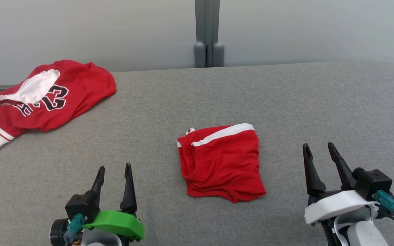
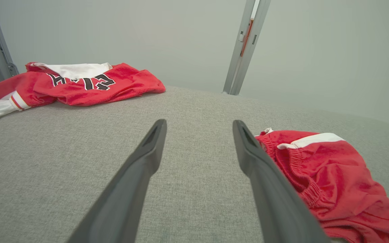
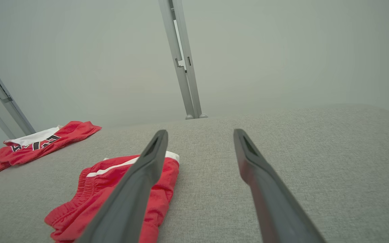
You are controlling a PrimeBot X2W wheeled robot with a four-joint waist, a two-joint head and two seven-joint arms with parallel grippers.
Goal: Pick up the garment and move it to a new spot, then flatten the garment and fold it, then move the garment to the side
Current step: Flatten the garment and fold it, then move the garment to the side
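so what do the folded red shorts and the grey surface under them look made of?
The folded red shorts look like a soft, matte knit, maybe polyester or cotton: limp creases, gathered elastic waistband. The grey surface looks like woven upholstery cloth, matte: flecked weave shows in the wrist views.

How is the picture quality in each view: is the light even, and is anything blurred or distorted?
Head view: soft, even light, no glare; the red shorts cast only a faint shadow on the grey fabric surface. Left wrist view: the wide lens tilts the grey post, and the left fingers look soft near the bottom edge. Right wrist view: the surface's far edge curves.
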